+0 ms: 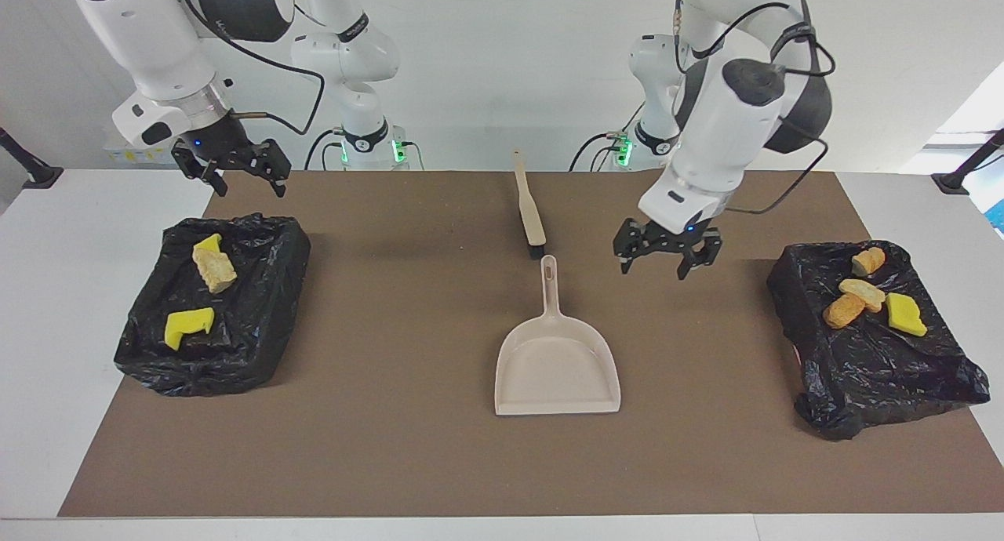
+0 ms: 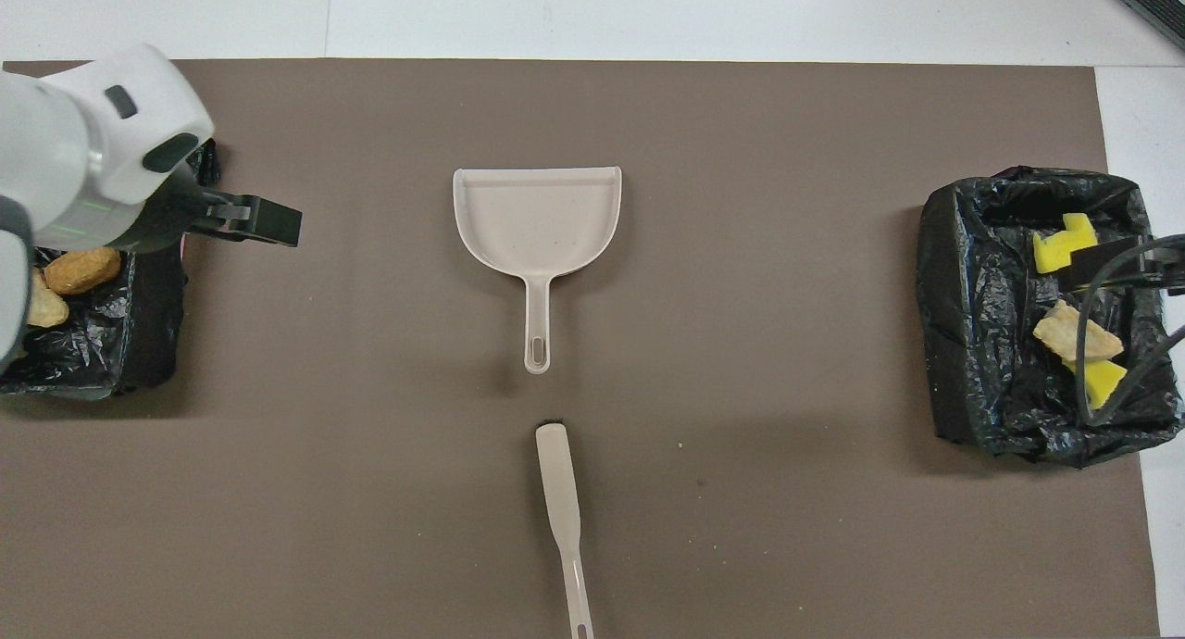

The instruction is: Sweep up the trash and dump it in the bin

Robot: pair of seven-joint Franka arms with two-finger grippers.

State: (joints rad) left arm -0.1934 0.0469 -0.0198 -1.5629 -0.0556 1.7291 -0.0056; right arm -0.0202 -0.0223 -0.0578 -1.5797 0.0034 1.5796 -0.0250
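This looks like a robot lab. Two big white robot arms point(image 1: 157, 47) stand at a plain white table point(image 1: 63, 290) with a brown mat point(image 1: 408, 447), by a bare white wall point(image 1: 502, 55).

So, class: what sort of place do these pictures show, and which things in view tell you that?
Most likely a robotics lab set up for a cleaning test: two white robot arms mounted at a table with a brown mat, a dustpan and hand brush laid out, and two bins lined with black bags.
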